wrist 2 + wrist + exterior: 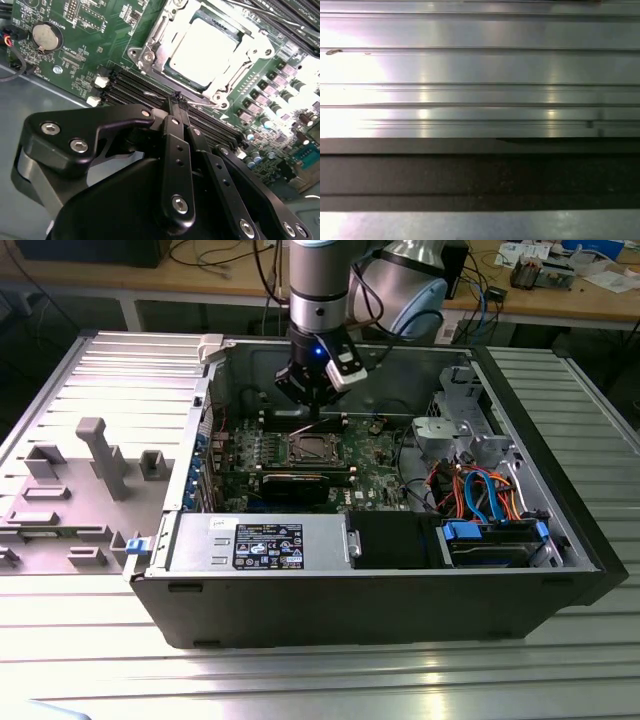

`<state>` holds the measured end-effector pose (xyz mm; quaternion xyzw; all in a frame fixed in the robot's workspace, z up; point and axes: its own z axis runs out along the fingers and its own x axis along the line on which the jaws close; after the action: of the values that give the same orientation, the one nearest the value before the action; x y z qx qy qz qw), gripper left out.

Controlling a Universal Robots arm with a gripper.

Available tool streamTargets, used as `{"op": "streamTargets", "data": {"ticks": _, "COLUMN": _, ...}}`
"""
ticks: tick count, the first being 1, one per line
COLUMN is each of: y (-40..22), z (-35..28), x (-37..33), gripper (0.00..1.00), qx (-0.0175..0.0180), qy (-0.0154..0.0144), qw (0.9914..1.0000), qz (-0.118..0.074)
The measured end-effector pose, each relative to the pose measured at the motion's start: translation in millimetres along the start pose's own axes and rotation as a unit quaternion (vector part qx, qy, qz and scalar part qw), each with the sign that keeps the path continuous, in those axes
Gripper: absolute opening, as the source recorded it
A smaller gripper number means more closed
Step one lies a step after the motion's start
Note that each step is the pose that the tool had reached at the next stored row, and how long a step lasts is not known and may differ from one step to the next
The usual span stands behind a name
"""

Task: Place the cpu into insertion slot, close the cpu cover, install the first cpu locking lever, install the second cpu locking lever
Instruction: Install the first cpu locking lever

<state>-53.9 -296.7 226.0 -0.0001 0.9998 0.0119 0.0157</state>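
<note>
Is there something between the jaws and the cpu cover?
Nothing visible does. In the second wrist view the gripper, jaws shut, hangs just beside the cpu cover, with only a metal locking lever and memory slots below it.

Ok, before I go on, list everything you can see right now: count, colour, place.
computer case: one, black, open on the ribbed metal table.
motherboard: one, green, on the case floor.
cpu: one, silver-grey, seated in the insertion slot.
cpu cover: one, silver frame, lying around the chip.
memory slots: several, black, beside the socket.
coin battery: one, silver, on the board.
power supply: one, grey with a black label, at the case front.
cables: a bundle, orange, blue and red, toward the exterior view's right.
grey fixture blocks: several, on the table at the exterior view's left.
tool: one, black, fingers together, tips beside the socket.
</note>
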Motion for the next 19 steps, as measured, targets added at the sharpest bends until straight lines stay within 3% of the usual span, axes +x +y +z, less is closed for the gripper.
{"op": "streamTargets", "data": {"ticks": 5, "y": -0.1, "z": 3.4, "x": -3.9, "gripper": 0.11, "qx": 0.0000, "qy": 0.0000, "qw": 1.00000, "qz": 0.000}}
{"op": "streamTargets", "data": {"ticks": 7, "y": -0.4, "z": 17.6, "x": -12.7, "gripper": 0.11, "qx": 0.0001, "qy": 0.0000, "qw": 1.00000, "qz": 0.000}}
{"op": "streamTargets", "data": {"ticks": 19, "y": -0.5, "z": 19.5, "x": -13.7, "gripper": 0.11, "qx": 0.0004, "qy": 0.0000, "qw": 1.00000, "qz": 0.000}}
